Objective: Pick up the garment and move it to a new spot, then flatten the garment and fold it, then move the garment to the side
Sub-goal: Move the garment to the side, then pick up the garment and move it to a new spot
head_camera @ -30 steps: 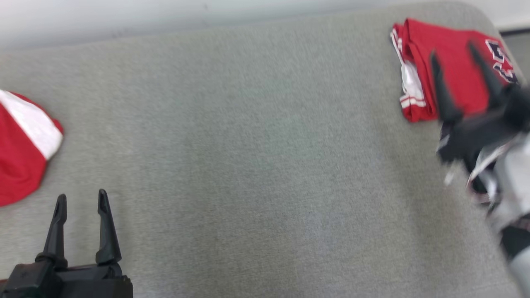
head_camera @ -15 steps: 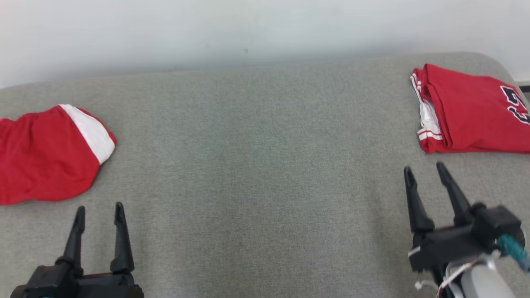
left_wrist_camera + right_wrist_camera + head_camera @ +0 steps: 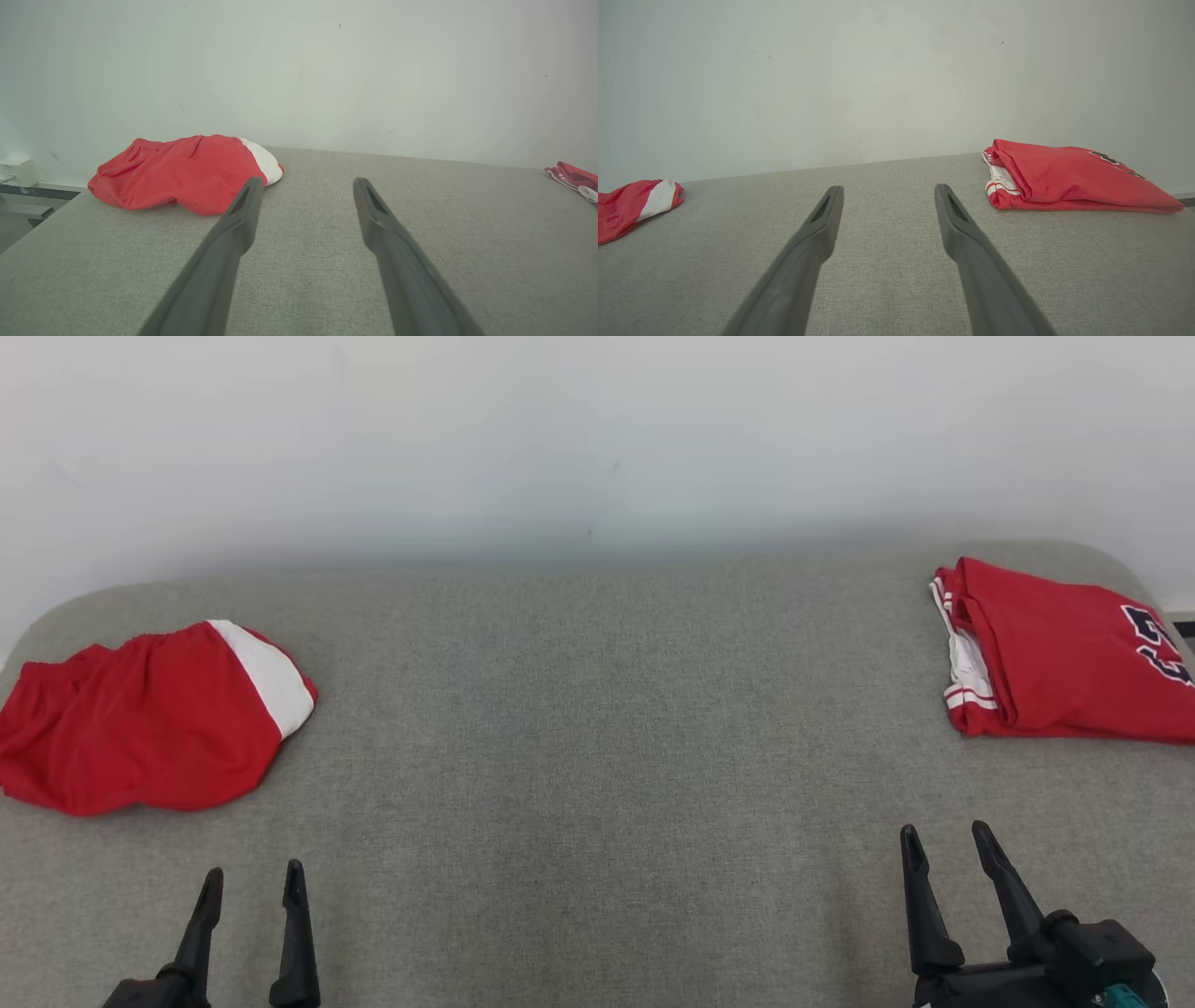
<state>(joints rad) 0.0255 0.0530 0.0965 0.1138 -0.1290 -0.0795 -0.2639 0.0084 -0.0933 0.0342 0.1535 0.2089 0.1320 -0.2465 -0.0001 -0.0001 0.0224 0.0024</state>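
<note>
Folded red jersey (image 3: 1064, 658) lay flat at the far right of the grey padded surface (image 3: 597, 756), close to its rounded far-right corner. Long axis ran roughly left-right, slightly skewed. White-and-red striped trim end pointed left twd the middle; navy lettering sat at the right end, partly cut off by the frame edge. In the right wrist view the jersey (image 3: 1064, 182) sat ahead and to the right of the fingers, not touching. Right gripper (image 3: 942, 829) hovered near-right, well short of the jersey, jaws spread wide w/ nothing between them. Left gripper (image 3: 255, 870) was at near-left, jaws likewise wide apart & empty. Red shorts (image 3: 140, 719) w/ a white side panel lay rumpled at far left, well apart from the jersey. Pale wall (image 3: 597, 429) stood behind the surface.
</note>
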